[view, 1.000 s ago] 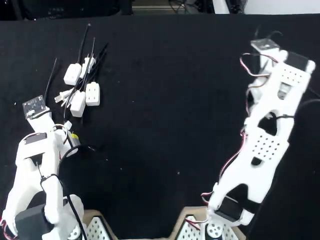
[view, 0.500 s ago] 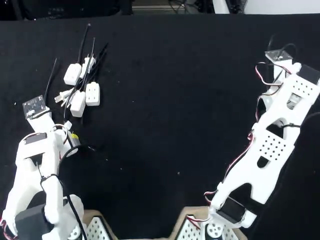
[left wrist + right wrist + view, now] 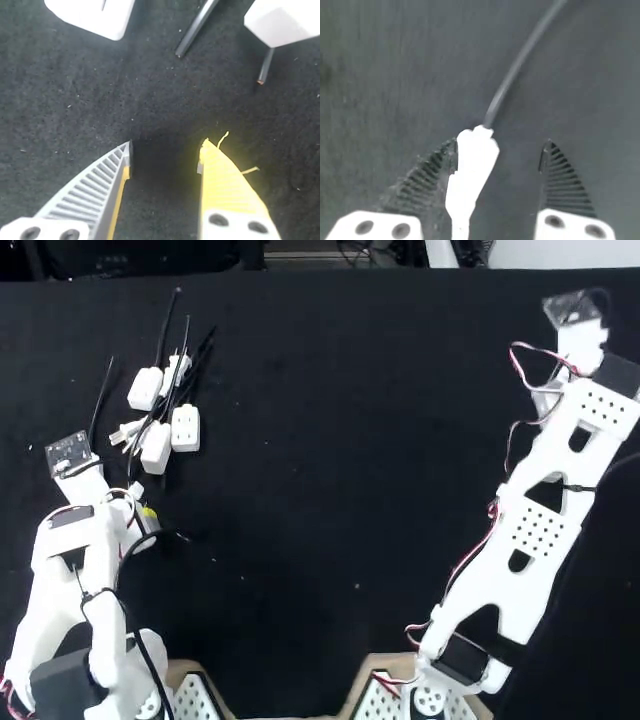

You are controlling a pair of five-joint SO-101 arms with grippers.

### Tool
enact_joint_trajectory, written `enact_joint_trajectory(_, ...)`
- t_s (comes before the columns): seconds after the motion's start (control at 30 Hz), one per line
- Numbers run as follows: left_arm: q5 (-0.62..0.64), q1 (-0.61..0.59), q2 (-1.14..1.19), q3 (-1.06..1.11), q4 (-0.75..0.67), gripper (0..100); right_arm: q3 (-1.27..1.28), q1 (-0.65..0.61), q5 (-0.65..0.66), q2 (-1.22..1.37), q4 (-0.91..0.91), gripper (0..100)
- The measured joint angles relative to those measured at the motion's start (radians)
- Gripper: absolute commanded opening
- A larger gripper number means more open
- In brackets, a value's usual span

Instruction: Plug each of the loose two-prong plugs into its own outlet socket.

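Two grippers hang over the black table. Nearest, the left gripper has its jaws spread above bare cloth. Beyond it, at the left side, lies the cluster of white plugs and sockets. Farthest, the right gripper gapes around a white plug, which lies against one finger.

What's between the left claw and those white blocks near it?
Bare black table between the left gripper and the white blocks, apart from two cable ends; the left wrist view shows it.
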Motion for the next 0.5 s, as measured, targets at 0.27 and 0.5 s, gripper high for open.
enact_joint_trajectory(0.27, 0.000, 0.000, 0.000, 0.000, 0.000, 22, -0.094, -0.069, -0.094, -0.008, -0.021, 24.3)
enact_joint_trajectory(0.5, 0.000, 0.000, 0.000, 0.000, 0.000, 22, -0.094, -0.166, -0.140, -0.209, 0.051, 24.3)
